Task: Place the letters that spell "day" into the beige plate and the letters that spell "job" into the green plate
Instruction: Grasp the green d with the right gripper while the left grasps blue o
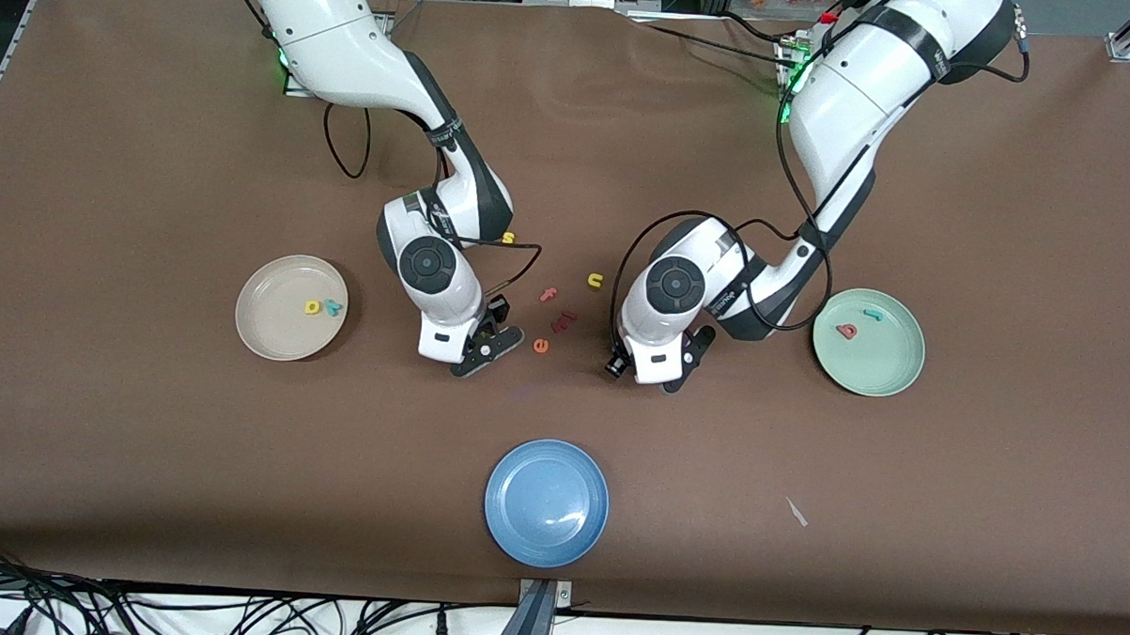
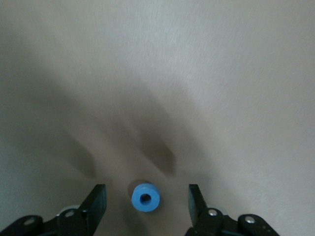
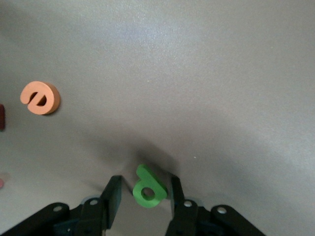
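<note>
Two Franka arms bend low over the brown table [image 1: 158, 134] at mid-frame in the front view. The left gripper [image 2: 146, 202] stands at the bottom of its wrist view with its jaws spread, the blue o [image 2: 145, 197] lying flat on the cloth between the fingers [image 2: 96, 201] with a clear gap on each side, untouched. The right gripper [image 3: 142, 192], also at the bottom edge of its own wrist view, has its jaws drawn in close around the green d [image 3: 148, 188]; one finger appears to touch the letter, but a firm pinch cannot be confirmed. The orange e [image 3: 40, 98] lies at the upper left of that view, well apart.

In the front view, the beige plate [image 1: 268, 331] at centre-left holds the yellow a [image 1: 313, 306] and the teal y [image 1: 333, 306] just beside each other. The green plate [image 1: 888, 366] at centre-right holds the red-pink b [image 1: 846, 331] and the teal j [image 1: 872, 315]. The blue plate [image 1: 546, 503] sits at lower centre. Between the arms lie the yellow u [image 1: 594, 280] and pink f [image 1: 548, 294].
</note>
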